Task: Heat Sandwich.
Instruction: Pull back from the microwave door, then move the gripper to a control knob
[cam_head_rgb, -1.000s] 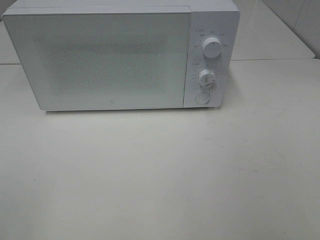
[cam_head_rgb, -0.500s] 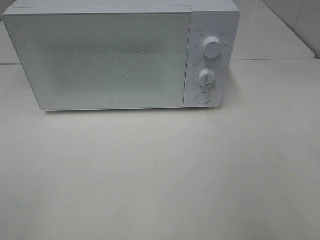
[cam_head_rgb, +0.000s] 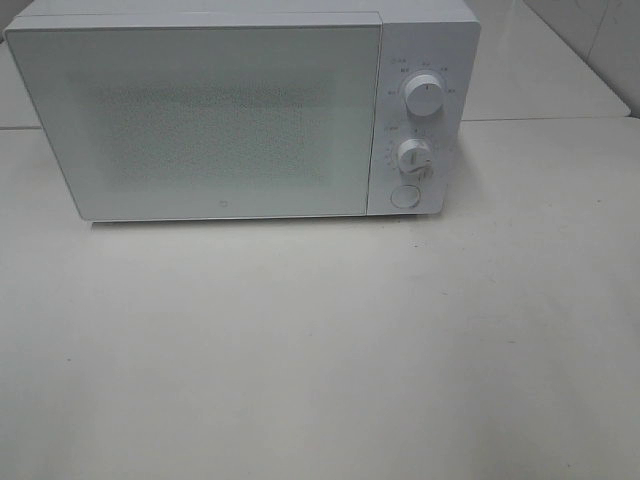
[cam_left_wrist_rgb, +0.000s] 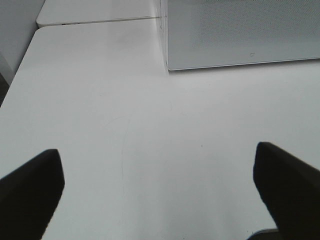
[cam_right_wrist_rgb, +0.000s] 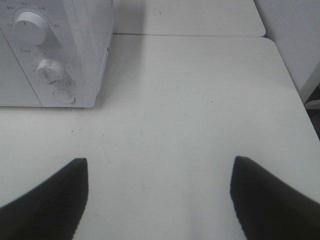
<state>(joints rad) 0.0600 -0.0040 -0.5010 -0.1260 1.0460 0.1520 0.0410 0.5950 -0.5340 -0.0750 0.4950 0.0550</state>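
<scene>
A white microwave (cam_head_rgb: 240, 110) stands at the back of the table with its door shut. Its right panel carries two round knobs (cam_head_rgb: 424, 98) and a round button (cam_head_rgb: 404, 196). The sandwich is out of view in every frame. My left gripper (cam_left_wrist_rgb: 157, 187) hovers open over bare table, short of the microwave's left front corner (cam_left_wrist_rgb: 167, 65), with nothing between its fingers. My right gripper (cam_right_wrist_rgb: 160, 192) is open too, over the table in front and to the right of the control panel (cam_right_wrist_rgb: 45, 70). Neither gripper shows in the exterior high view.
The white table (cam_head_rgb: 320, 350) spreads out in front of the microwave. A seam (cam_head_rgb: 540, 119) marks where a second table joins behind. The table's left edge (cam_left_wrist_rgb: 22, 70) and right edge (cam_right_wrist_rgb: 295, 95) appear in the wrist views.
</scene>
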